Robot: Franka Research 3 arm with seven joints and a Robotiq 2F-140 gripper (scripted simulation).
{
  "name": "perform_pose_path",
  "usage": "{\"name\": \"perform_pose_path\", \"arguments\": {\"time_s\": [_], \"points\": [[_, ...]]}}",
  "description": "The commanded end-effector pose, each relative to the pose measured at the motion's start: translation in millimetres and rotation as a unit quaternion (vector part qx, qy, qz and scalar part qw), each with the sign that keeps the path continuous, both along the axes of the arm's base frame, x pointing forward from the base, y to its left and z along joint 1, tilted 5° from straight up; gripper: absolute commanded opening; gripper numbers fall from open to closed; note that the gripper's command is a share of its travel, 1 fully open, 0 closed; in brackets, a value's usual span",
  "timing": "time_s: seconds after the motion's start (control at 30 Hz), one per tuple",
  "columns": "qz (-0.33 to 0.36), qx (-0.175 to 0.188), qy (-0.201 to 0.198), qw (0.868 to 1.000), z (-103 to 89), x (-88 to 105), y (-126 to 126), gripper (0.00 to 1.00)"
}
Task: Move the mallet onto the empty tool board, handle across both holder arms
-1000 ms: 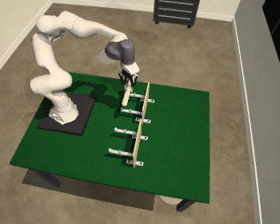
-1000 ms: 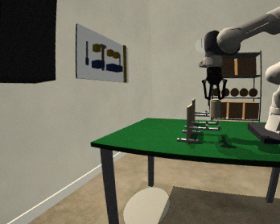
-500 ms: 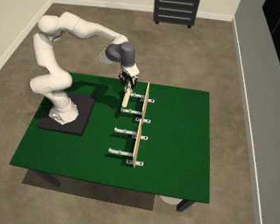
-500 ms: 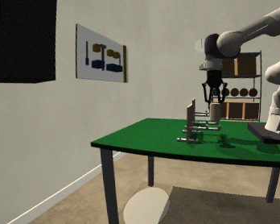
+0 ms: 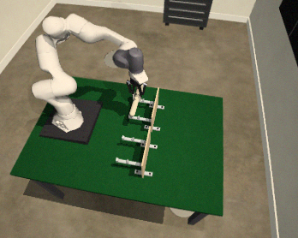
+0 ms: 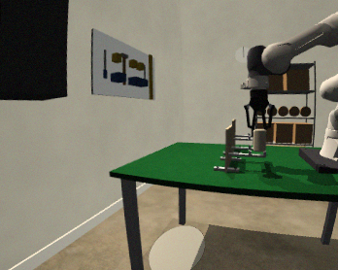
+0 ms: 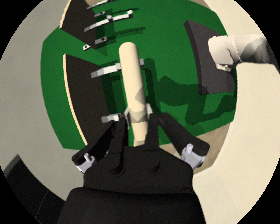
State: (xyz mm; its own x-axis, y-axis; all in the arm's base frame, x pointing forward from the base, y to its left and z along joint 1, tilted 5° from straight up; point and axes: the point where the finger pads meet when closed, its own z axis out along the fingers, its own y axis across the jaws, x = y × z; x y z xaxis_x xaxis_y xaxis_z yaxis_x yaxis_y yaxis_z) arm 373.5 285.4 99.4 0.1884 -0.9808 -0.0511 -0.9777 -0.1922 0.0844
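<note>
From where I stand, the black two-fingered gripper [image 5: 137,89] is clamped narrow on the mallet [image 5: 134,104], whose smooth, pale, wood-coloured round handle [image 7: 134,90] lies over the far tool board [image 5: 153,107], across its thin metal holder arms [image 5: 141,118]. The head end is hidden under the claw. The near tool board [image 5: 146,150], a thin tan plank set on edge, has two bare metal arms [image 5: 131,139] with small pegs. Both boards stand on the flat green table [image 5: 192,141]. The arm is glossy white with a grey wrist
</note>
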Motion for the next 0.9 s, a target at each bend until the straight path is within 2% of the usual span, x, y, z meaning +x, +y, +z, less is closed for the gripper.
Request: {"name": "perform_pose_path", "arguments": {"time_s": [0.0,0.87], "points": [[0.002,0.002,-0.007,1.0,-4.0,4.8,0,0.0],[0.002,0.002,-0.007,1.0,-31.6,2.5,1,0.0]]}}
